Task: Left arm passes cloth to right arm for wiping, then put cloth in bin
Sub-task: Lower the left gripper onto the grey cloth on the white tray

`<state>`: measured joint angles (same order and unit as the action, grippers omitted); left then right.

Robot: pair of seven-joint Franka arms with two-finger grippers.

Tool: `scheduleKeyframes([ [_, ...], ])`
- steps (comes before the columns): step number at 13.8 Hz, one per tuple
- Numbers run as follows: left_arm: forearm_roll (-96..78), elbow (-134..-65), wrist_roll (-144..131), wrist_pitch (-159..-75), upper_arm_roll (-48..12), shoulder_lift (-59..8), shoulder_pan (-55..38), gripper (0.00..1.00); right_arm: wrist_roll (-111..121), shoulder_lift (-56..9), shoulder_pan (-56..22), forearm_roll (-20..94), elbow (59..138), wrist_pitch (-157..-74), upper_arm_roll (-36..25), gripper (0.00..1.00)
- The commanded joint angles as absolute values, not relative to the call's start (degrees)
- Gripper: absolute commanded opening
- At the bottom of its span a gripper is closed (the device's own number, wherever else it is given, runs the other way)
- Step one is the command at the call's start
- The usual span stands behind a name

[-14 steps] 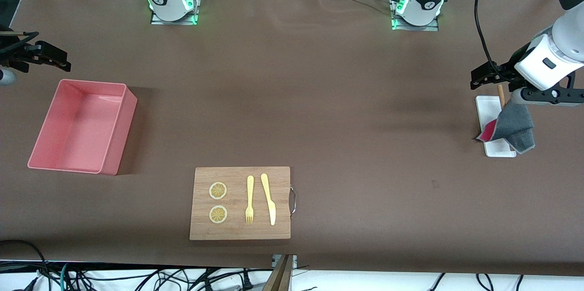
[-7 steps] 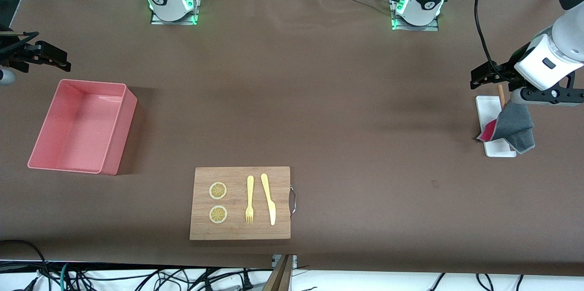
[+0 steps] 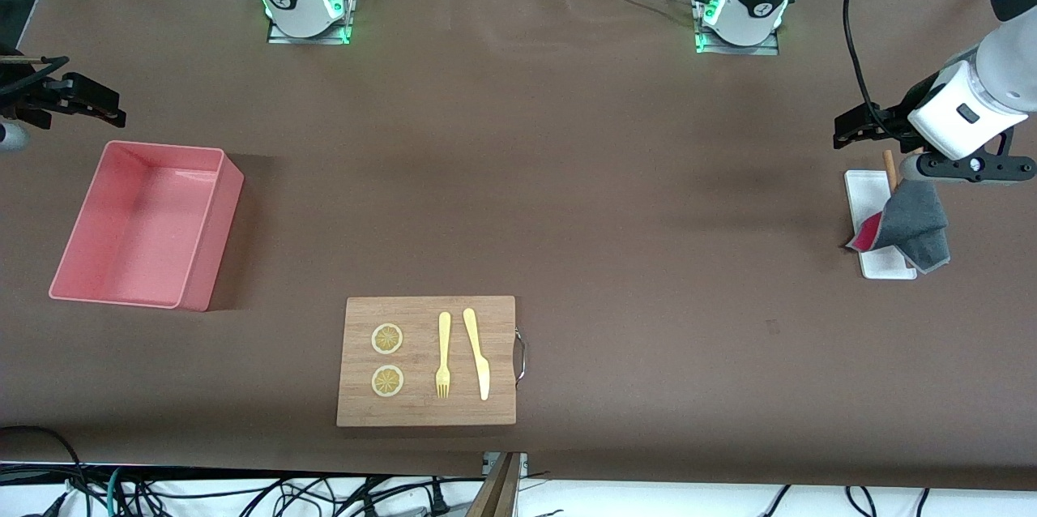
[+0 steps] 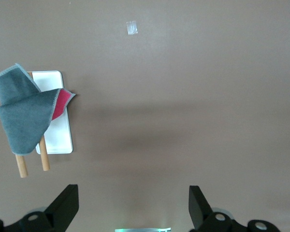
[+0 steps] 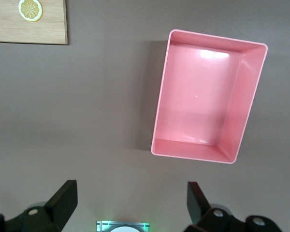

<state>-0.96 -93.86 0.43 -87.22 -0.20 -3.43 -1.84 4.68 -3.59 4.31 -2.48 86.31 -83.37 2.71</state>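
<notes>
Brown worktop (image 3: 567, 177), cables along the edges. Cloth (image 3: 914, 221) lies draped over two wooden rods (image 4: 33, 162) and a white tray (image 3: 865, 191) at the left arm's end, just off to one side of the left gripper (image 4: 134, 210), not under it. Left fingers (image 4: 65, 205) spread wide, holding nothing; they hover over bare worktop beside the tray

Cloth: dark grey face up, crimson underside peeking at one folded corner, pale stitched hem. Looks light, limp and grippy, not fragile; it'll sag and unfold when lifted. Best pinch is probably the raised fold where it tents over the rods, or the free hem corner, since the flat part on the tray gives little to bite

Right gripper (image 5: 130, 208) waits over worktop just beside the bin (image 5: 258, 104), fingers spread, empty. Bin is empty
</notes>
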Motion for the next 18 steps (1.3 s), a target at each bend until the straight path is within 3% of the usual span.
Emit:
scheduleKeyframes([
  [1,-0.7,-91.9,11.6,-86.2,-0.4,-6.2,2.9,1.0,4.4,-4.0,4.6,-1.7,85.2,-83.2,2.6,1.0],
  [5,-0.2,-91.8,27.5,-93.5,-0.3,-11.4,7.2,1.0,4.5,-4.0,4.6,-1.7,85.3,-83.2,2.6,1.0],
  [10,4.6,-89.7,46.9,-110.3,-0.4,-22.1,12.6,1.0,4.5,-4.0,4.6,-1.7,85.3,-83.5,2.6,1.0],
  [18,8.2,-82.4,66.2,-110.8,-0.4,-36.7,14.4,1.0,4.3,-4.0,4.6,-1.7,85.3,-83.6,2.6,1.0],
])
